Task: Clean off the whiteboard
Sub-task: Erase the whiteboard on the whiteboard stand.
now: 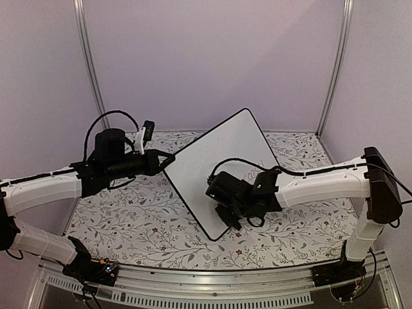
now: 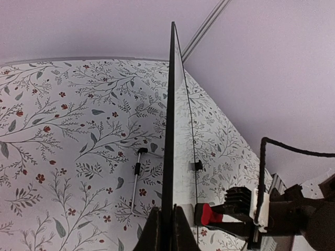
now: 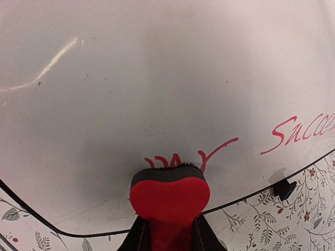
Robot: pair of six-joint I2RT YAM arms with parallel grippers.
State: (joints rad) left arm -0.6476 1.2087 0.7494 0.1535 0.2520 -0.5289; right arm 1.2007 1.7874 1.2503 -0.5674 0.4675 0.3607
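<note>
The whiteboard [image 1: 219, 167] is held tilted above the table, its white face toward my right arm. My left gripper [image 1: 166, 161] is shut on its left corner; in the left wrist view the board [image 2: 168, 115] shows edge-on between my fingers [image 2: 167, 230]. My right gripper [image 1: 230, 215] is shut on a red eraser [image 3: 168, 197] with a dark felt face pressed against the board [image 3: 157, 78]. Red handwriting [image 3: 301, 130] remains on the board right of the eraser, and partial red strokes [image 3: 209, 154] show just above it. The eraser also shows in the left wrist view [image 2: 208, 214].
The table has a floral cloth [image 1: 129, 212]. A thin metal rod with black ends [image 2: 137, 178] sticks out from the back of the board. A small black foot [image 3: 284, 188] sticks out at the board's rim. Pale walls and metal posts [image 1: 90, 64] enclose the space.
</note>
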